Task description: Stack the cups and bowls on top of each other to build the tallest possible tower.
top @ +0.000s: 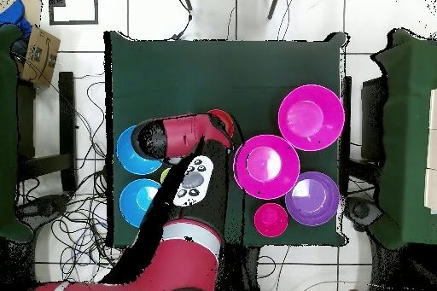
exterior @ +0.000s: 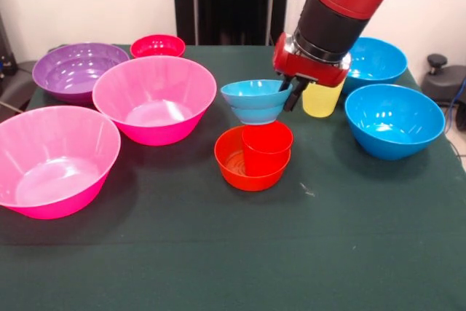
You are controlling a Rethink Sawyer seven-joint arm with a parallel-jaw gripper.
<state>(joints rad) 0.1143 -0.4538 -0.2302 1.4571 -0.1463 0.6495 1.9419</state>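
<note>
I've got the small light-blue bowl [exterior: 256,101] lifted at frame centre, the gripper [exterior: 288,92] clamped on its right rim, hanging just above the red cup [exterior: 266,146] that stands in the small orange bowl [exterior: 247,159]; I judge it light, stiff and slick, so a rim pinch is the only purchase and it may swing; the yellow cup [exterior: 321,99] waits behind. The overhead view hides all this under the arm [top: 175,138]; it does show the pink bowls [top: 311,117] well to the right.
</note>
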